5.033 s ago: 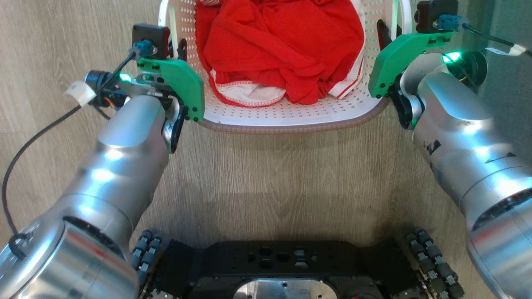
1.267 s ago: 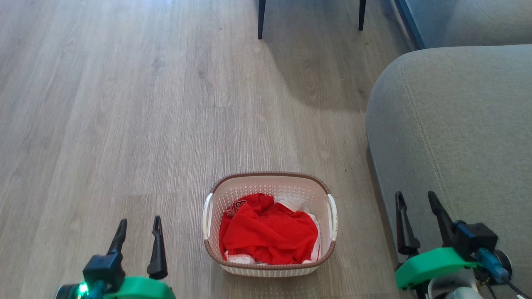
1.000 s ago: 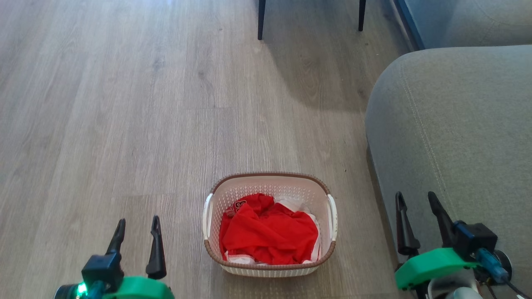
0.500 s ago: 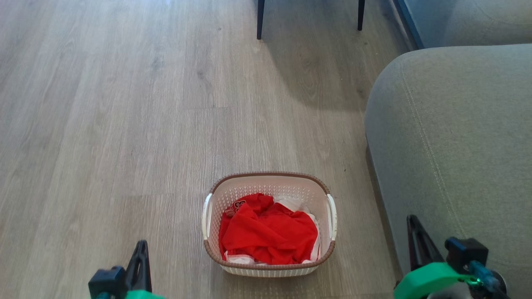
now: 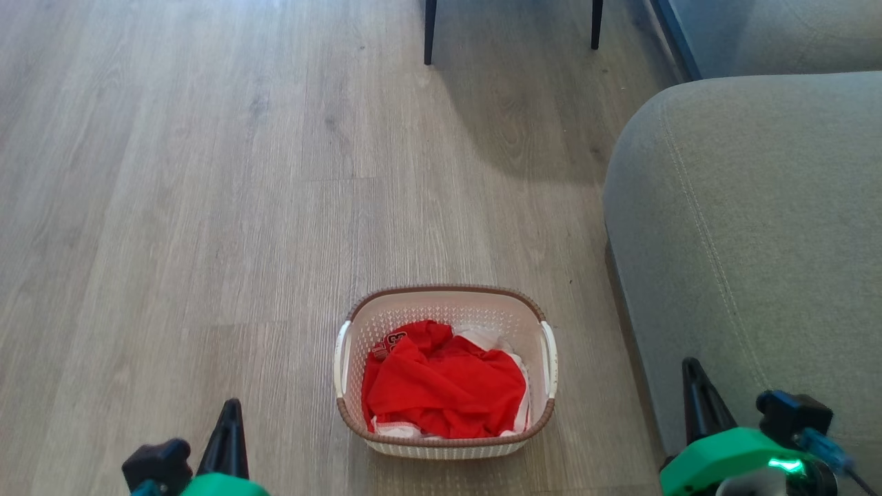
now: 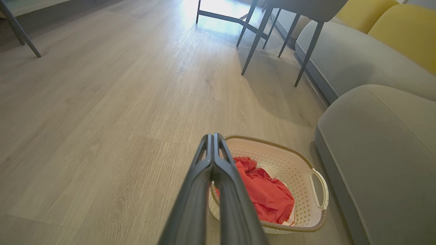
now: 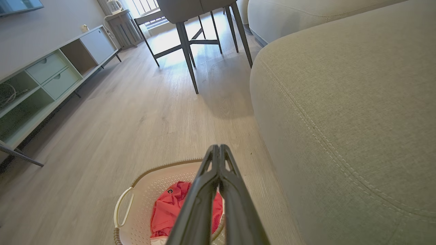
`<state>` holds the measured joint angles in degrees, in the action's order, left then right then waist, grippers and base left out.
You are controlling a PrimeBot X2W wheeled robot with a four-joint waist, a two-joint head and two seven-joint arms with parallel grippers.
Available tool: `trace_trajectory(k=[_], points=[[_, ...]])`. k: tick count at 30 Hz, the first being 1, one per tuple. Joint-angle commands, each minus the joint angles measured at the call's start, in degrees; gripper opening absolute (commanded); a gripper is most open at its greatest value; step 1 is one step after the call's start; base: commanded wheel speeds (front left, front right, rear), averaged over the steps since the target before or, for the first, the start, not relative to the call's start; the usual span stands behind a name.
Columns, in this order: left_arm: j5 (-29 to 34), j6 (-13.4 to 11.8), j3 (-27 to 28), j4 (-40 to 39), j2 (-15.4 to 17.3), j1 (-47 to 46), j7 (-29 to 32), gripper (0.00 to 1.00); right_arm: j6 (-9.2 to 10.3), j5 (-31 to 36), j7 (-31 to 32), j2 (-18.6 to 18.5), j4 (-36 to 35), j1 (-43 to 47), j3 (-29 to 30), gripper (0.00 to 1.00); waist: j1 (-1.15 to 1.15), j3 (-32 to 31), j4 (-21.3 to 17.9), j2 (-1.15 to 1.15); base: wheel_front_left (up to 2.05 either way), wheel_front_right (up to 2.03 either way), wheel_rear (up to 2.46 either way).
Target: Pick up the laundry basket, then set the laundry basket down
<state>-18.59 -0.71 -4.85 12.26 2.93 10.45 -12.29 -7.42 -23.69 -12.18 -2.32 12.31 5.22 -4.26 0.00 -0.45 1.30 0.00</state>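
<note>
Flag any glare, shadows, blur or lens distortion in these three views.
Head view: sharp, evenly lit; a soft shadow darkens the floor below the furniture legs. Left wrist view: window glare washes out the far floor, and the shut left gripper looks slightly soft up close. Right wrist view: similar glare at the top; wide-angle bending curves the sofa edge; the basket is cropped.

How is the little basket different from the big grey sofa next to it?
The laundry basket is white plastic full of tiny holes, with a brown rim; the sofa is plain grey fabric with a stitched seam. The basket is far smaller and lower than the sofa. The basket is an open tub holding red clothes; the sofa is a solid padded block. Both have rounded corners and sit on the floor.
</note>
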Motion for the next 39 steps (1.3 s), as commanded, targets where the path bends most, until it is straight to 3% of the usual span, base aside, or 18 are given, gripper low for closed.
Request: trace_trajectory(k=[1,39], points=[[-1.69,0.49,1.00,-1.45,0.26,-2.89,0.37,0.00,-0.01,-1.72,0.30,-0.79,-1.54,-2.28,0.30,0.00,0.00,0.01,-0.01,0.00,0.00,0.00,0.00],[-28.30,3.30,4.27,-0.32,0.52,-7.85,6.67,0.00,-0.03,-27.16,5.91,-1.67,-0.44,-5.50,2.78,0.00,0.00,0.24,-0.48,0.00,0.00,0.00,0.00]])
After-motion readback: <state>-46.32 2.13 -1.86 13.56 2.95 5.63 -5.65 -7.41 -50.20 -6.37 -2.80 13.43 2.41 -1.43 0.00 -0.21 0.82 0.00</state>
